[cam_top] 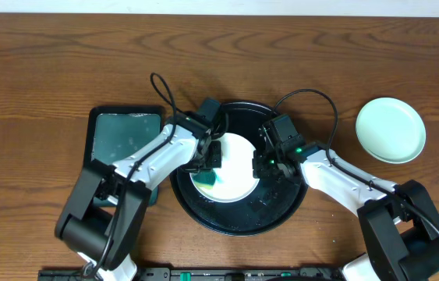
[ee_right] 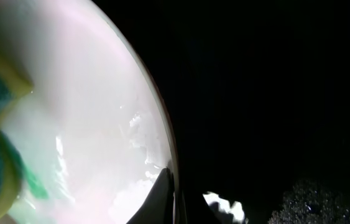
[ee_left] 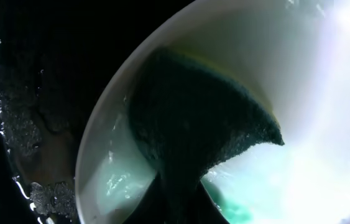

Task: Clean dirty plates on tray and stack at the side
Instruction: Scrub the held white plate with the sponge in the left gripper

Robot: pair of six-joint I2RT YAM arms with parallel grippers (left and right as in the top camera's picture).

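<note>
The worktop point(cam_top: 47, 47) carries the tray point(cam_top: 277, 207), which holds the white plate point(cam_top: 238, 176) face up, left of centre, with bare floor at lower right. A mint plate point(cam_top: 391, 130) lies well right. The left tool point(cam_top: 210, 160) clamps a sponge point(cam_top: 207, 179); the right tool point(cam_top: 262, 162) pinches the white plate's rim.

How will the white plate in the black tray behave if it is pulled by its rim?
The white plate looks wet with foam, so it is probably slippery in a pinch. Its smooth, hard-looking rim suggests it stays rigid. On the wet black tray it would likely slide, not tip.
</note>
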